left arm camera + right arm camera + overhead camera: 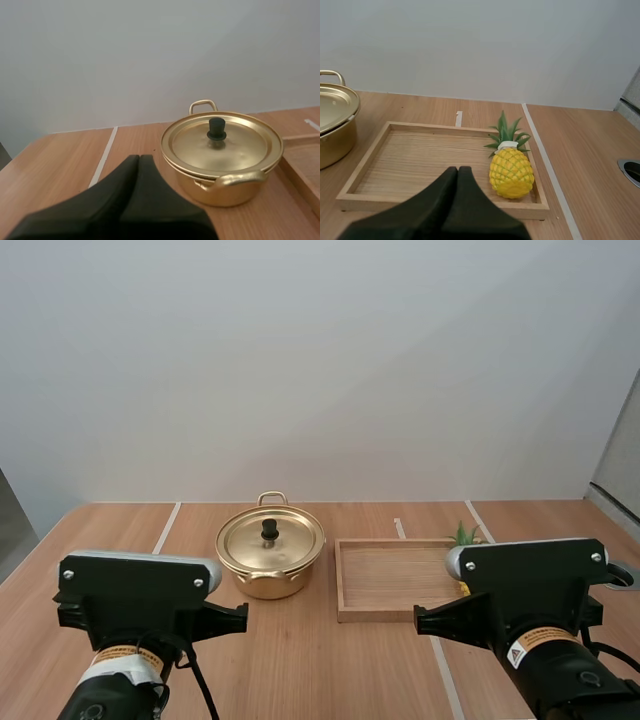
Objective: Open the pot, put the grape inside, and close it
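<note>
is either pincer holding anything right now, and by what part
Nothing is held: the left pincer and the right pincer are both shut on nothing.

Shallow rectangular light-wood tray (420, 160) flat on light-brown wooden tabletop (330, 670), right of centre. Small yellow toy pineapple with green leaf crown (511, 172) inside tray at right end, towards near-right corner, close to right rim; upright or lying, can't tell. Thin white stripes (166, 528) running near-to-far on tabletop: one at left, one just right of tray, short one beyond tray's far rim. Round metal-rimmed hole (632, 170) in tabletop at right edge. Plain pale-grey wall (320, 360) behind.
</note>
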Action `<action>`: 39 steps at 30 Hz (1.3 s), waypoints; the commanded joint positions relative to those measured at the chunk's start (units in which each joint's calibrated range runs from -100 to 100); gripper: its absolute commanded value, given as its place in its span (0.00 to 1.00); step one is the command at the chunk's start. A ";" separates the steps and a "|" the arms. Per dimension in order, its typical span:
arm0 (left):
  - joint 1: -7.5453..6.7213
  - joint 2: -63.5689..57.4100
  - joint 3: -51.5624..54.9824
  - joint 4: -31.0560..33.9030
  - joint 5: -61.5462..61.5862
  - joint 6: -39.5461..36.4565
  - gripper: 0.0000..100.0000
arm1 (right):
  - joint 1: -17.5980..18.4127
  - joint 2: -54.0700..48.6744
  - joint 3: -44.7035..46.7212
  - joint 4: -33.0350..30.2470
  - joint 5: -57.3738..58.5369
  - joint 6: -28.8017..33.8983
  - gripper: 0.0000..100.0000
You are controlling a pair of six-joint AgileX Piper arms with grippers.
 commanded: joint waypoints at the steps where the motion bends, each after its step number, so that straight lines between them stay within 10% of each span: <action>1: 0.28 -0.21 0.20 -0.13 -1.20 -3.27 0.00 | 0.15 -0.31 1.58 -0.45 -2.81 1.01 0.00; 39: 0.40 -0.21 0.20 -1.73 6.65 -5.10 0.00 | 0.15 -0.31 6.76 1.49 -8.27 0.94 0.00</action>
